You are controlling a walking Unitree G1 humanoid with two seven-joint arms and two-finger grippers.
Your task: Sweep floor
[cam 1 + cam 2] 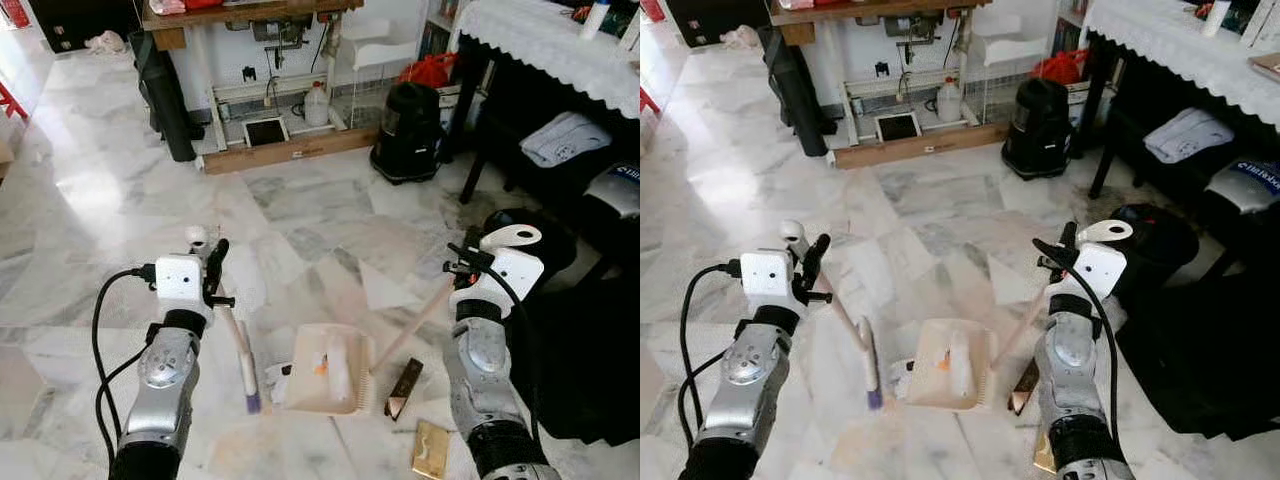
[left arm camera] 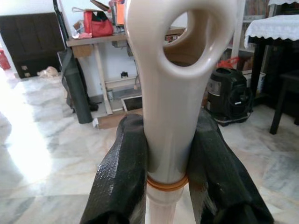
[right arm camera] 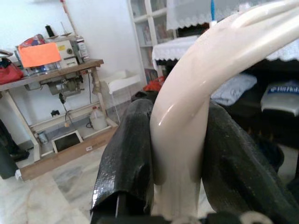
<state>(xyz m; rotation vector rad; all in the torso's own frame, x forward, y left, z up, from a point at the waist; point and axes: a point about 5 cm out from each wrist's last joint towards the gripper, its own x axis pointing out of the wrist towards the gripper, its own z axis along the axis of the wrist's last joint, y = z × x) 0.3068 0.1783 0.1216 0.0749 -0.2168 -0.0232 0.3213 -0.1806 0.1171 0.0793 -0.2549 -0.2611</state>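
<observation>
On the marble floor [image 1: 300, 220], the left gripper [image 1: 212, 262] clamps the cream plastic brush handle [image 2: 175, 93] and the right gripper [image 1: 470, 262] the cream plastic dustpan [image 1: 330, 370] handle: light, stiff, probably slippery, best pinched near their looped ends.

Cream dustpan [image 1: 328, 368] lies flat on marble floor [image 1: 300, 220], cream brush [image 1: 243, 360] slanting beside it

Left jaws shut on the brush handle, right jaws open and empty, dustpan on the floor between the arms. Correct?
Not quite. The right gripper is not open and empty: the right wrist view shows its jaws shut on a cream handle. The rest holds: the left gripper is shut on the brush handle, and the dustpan lies on the floor between the arms.
</observation>
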